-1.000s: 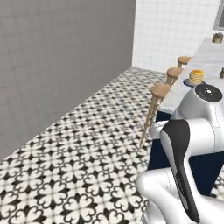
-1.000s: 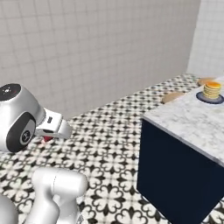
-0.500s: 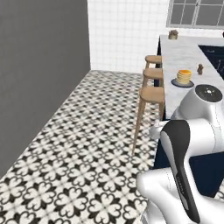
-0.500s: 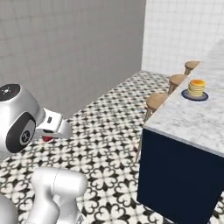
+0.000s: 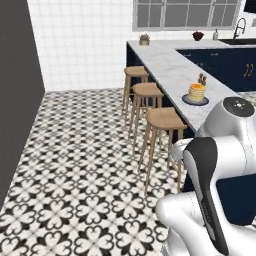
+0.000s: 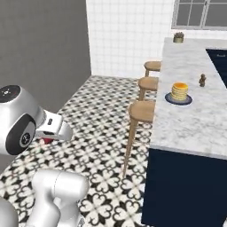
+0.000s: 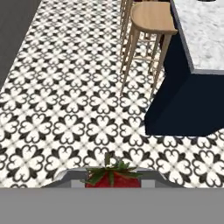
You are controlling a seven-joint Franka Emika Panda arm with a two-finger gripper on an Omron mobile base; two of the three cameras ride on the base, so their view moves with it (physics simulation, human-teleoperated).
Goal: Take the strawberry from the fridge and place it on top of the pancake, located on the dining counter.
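Strawberry sits clamped between the claw fingers, green leafy top poking up past the tips, red body mostly hidden at the bottom of the hand view. In the right base view a red spot shows under the hand, low over the patterned floor. Claw is narrow, closed on the berry. Pancake on its dark plate rests on the marble worktop, far right of the claw, well apart. Three wooden stools line the worktop's near side. Small brown shaker stands just beyond the plate.
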